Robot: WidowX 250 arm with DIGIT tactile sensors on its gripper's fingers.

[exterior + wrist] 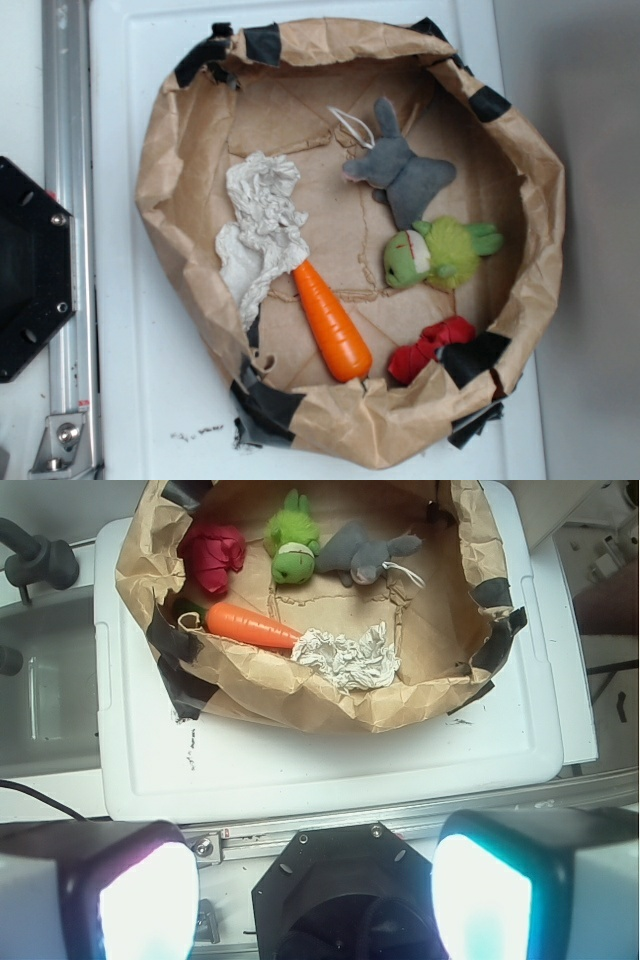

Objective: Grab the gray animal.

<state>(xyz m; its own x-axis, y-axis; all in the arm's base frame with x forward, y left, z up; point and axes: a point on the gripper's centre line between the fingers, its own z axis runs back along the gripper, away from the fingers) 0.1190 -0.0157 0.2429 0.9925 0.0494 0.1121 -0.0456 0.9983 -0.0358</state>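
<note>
We see the gray animal (362, 552), soft plush, long ears, white string loop, lying well ahead of our gripper (298, 900), fingers spread, empty.

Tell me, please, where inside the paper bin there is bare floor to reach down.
Bare floor lies mid-bin, bordered by the white cloth, the carrot, the gray animal and the green plush. A second patch sits above the cloth by the bin's wall. The gray animal's side is crowded: green plush touching it, red item nearby.

gray animal (405, 170) — orange carrot (333, 322)
</note>
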